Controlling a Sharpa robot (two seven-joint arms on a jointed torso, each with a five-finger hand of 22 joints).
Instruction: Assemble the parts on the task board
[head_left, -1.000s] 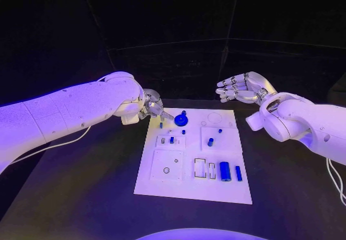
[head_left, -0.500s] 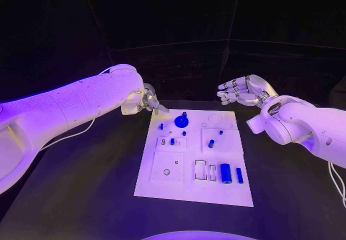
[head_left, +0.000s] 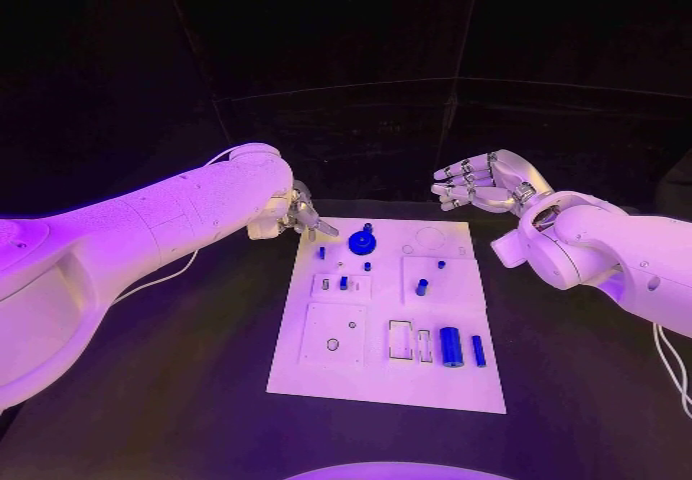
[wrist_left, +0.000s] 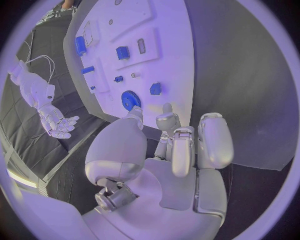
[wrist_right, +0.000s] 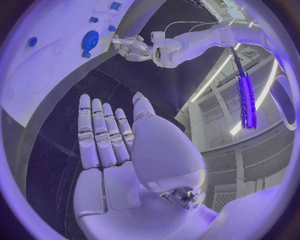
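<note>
**Both hands held off the far end of the board**

The task board (head_left: 387, 320), a white plate, lies lengthwise in the middle of the black table (head_left: 173, 400). Small blue parts are spread over it: a round blue gear (head_left: 362, 241) near its far edge, a blue cylinder (head_left: 451, 345) and a slimmer blue bar (head_left: 477, 349) side by side toward its near right corner, and a few small blue pegs (head_left: 421, 286) standing in the raised white blocks between them. Two empty rectangular slots (head_left: 401, 337) sit just left of the cylinder.

The left hand (head_left: 302, 213) is at the board's far left corner, just beside the gear but not touching it. In the left wrist view its fingers (wrist_left: 183, 150) are curled inward with nothing between them, and the gear (wrist_left: 130, 100) lies just beyond the fingertips.

The right hand (head_left: 483, 180) is raised beyond the board's far right corner, well apart from every part. In the right wrist view its fingers (wrist_right: 103, 135) are stretched out straight, the palm bare, holding nothing.
</note>
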